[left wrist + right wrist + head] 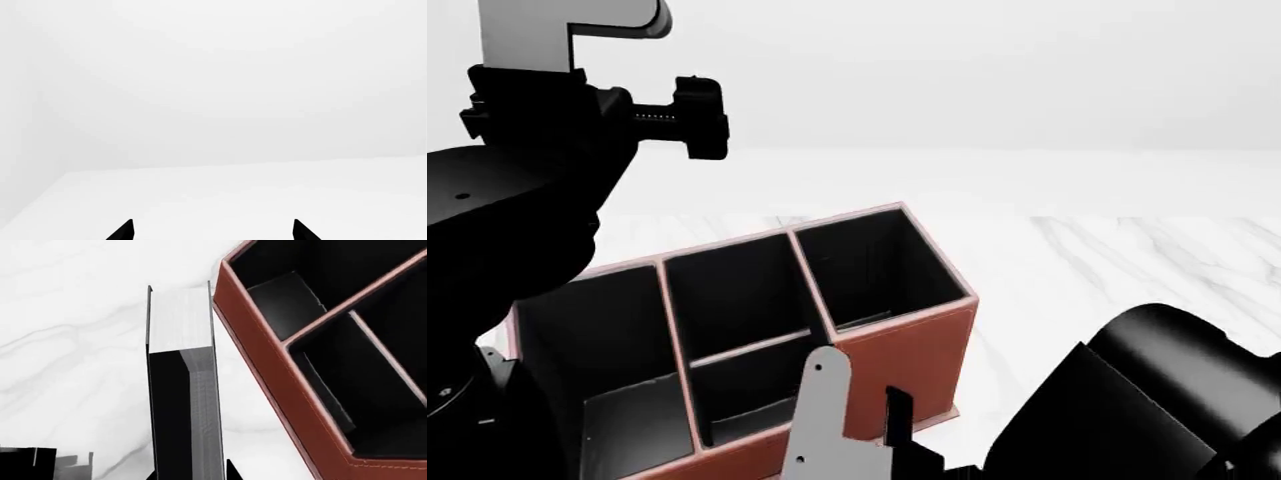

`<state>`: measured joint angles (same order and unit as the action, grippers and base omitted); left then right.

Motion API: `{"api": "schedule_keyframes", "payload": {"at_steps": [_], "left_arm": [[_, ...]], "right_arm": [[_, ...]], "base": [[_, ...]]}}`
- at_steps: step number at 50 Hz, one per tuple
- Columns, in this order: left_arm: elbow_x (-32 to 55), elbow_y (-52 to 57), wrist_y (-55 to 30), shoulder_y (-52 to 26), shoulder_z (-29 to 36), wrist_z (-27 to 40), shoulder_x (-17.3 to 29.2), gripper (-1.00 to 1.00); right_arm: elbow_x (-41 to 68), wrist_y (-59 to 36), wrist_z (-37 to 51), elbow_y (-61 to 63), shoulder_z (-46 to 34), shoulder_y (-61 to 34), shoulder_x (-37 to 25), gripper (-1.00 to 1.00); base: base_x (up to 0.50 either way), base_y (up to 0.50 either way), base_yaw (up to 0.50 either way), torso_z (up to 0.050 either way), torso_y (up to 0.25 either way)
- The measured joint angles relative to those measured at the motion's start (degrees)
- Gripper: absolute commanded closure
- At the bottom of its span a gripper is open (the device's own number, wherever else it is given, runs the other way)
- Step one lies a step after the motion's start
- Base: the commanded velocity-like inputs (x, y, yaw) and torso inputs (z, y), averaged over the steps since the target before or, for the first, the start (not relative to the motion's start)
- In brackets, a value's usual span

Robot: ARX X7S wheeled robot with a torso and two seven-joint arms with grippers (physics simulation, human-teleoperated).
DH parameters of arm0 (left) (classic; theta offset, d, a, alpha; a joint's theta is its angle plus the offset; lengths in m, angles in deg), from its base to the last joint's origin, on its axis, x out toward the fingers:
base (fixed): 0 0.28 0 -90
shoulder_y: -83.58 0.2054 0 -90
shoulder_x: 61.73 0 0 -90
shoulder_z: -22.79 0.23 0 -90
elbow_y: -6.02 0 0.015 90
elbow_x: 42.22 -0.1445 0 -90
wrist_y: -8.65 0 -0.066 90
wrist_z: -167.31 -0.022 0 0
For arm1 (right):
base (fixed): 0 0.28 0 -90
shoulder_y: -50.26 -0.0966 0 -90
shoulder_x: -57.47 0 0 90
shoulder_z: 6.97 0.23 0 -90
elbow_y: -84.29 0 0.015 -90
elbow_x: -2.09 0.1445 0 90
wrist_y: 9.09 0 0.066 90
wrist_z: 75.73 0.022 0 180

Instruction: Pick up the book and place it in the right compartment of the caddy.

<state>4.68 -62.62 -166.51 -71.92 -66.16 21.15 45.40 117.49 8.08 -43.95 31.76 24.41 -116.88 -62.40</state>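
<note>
Book [183,405] looks thin, stiff, light, slick-covered; my right gripper [192,475] clamps its lower end beside the caddy [280,385]; left gripper [212,231] spread, empty.

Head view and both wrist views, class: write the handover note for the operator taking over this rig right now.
Left claw: open, empty, facing blank white space.
Right claw: shut on the book, held beside the caddy, outside its wall.
Done: book picked up.
Left: carry it over the right compartment, which looks empty in the head view, lower it in and release.
</note>
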Motion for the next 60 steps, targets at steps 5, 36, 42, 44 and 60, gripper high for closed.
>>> {"api": "schedule_keyframes", "payload": {"at_steps": [5,36,42,44,60], "left_arm": [[0.39,-0.11,0.10,-0.03,0.11,0.35,0.14,-1.00],[-1.24,-3.50,8.34,2.17,4.32,-1.56,2.62,-1.00],[-3.63,-5.88,13.63,3.80,6.71,-4.03,3.72,-1.00],[-4.13,-6.60,14.86,4.10,7.28,-4.71,3.97,-1.00],[-5.77,-7.15,19.01,5.75,9.72,-6.37,4.99,-1.00]], "right_arm": [[2.63,1.15,0.37,-1.90,1.66,-2.95,-1.82,1.00],[5.64,1.40,7.18,-32.54,4.51,-26.66,-7.20,1.00],[6.97,2.89,11.65,-39.70,2.34,-29.50,-5.75,1.00],[6.94,3.18,12.62,-42.18,1.57,-30.25,-4.96,1.00],[3.17,3.61,14.03,-59.09,-5.21,-32.00,3.54,1.00]], "base": [[0.00,0.00,0.00,0.000,0.002],[0.00,0.00,0.00,0.000,0.001],[0.00,0.00,0.00,0.000,0.002],[0.00,0.00,0.00,0.000,0.000],[0.00,0.00,0.00,0.000,0.001]]}}
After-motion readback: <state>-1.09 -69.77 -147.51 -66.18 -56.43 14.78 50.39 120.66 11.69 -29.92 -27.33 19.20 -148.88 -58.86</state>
